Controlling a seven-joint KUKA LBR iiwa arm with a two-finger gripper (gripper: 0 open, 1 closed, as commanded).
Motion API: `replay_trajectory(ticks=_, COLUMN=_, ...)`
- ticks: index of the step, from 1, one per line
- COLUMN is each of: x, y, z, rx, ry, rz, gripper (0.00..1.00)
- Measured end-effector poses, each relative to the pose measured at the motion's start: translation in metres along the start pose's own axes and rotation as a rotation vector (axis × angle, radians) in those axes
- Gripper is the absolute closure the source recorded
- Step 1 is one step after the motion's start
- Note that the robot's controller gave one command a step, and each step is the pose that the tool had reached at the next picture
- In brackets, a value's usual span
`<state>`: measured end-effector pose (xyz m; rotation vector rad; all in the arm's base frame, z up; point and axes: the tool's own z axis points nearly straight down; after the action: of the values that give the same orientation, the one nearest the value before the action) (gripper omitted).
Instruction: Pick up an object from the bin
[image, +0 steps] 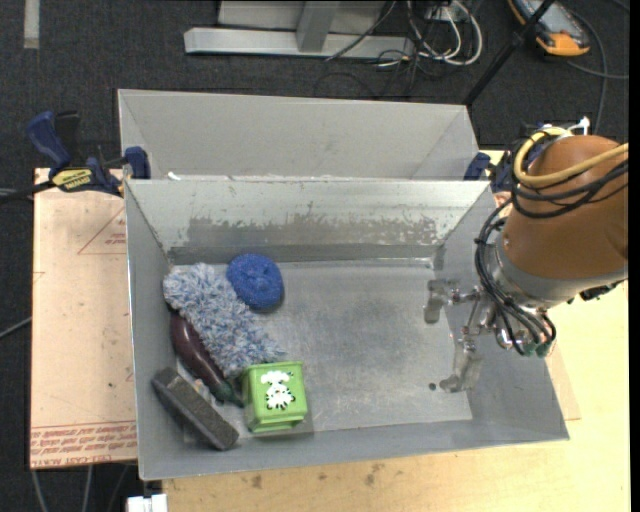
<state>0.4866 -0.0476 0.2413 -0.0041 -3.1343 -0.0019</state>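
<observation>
grey metal bin (340, 330), sloped walls. two-finger gripper (447, 340) low over bare floor by the right wall, fingers spread apart, nothing between them. heaped in the front-left corner, well apart from it: fuzzy blue-grey cloth (215, 315), green cube (274, 398) with white animal print, dark grey block (195, 410), blue round scrubber (256, 280), dark purple curved piece (192, 352).

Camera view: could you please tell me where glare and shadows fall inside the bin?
In the camera view, a pale streaky sheen runs along the bin's back wall; its floor is evenly lit; the green cube casts only a faint shadow at its base.
</observation>
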Motion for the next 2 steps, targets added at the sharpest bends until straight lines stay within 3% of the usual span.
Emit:
replay_trajectory(ticks=1, x=-0.001, y=0.0, z=-0.004, rx=0.001, ry=-0.007, rz=-0.002, gripper=0.0)
replay_trajectory(ticks=2, x=-0.005, y=0.034, z=0.039, rx=0.002, ry=-0.016, rz=-0.036, gripper=0.0)
